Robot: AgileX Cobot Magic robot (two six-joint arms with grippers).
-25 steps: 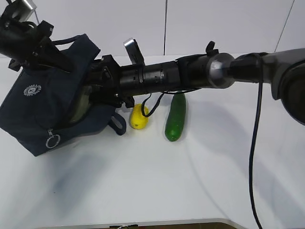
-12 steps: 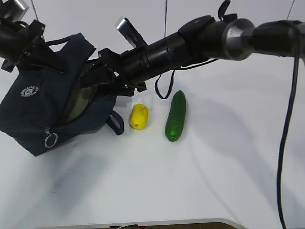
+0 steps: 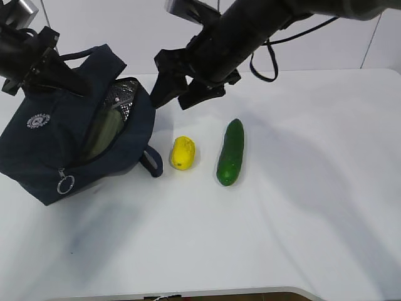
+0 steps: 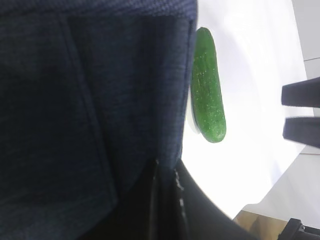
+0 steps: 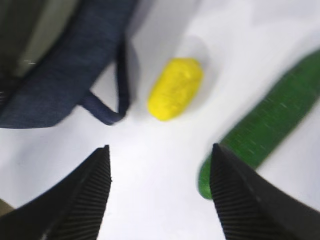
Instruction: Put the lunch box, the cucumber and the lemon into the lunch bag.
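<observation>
The navy lunch bag [image 3: 62, 144] lies open on the left, foil lining showing. The sage-green lid of the lunch box [image 3: 105, 130] shows inside its mouth. My left gripper [image 3: 74, 83] is shut on the bag's upper fabric edge [image 4: 150, 125] and holds it up. The yellow lemon [image 3: 182, 152] lies right of the bag, the dark green cucumber [image 3: 230, 152] right of the lemon. My right gripper [image 3: 172, 94] is open and empty, raised above the table behind the lemon. In the right wrist view its fingers [image 5: 85, 195] frame bare table, with the lemon [image 5: 175, 88] and cucumber [image 5: 265, 132] beyond.
The white table [image 3: 282, 219] has its front edge at the bottom of the exterior view. A bag handle loop [image 3: 152, 162] lies on the table beside the lemon. The two dark fingers of my right gripper show at the right edge in the left wrist view.
My right gripper has come out of the bag's mouth, moving up and to the right, and is now empty. The lunch box stays inside the bag. The left gripper has not moved.
</observation>
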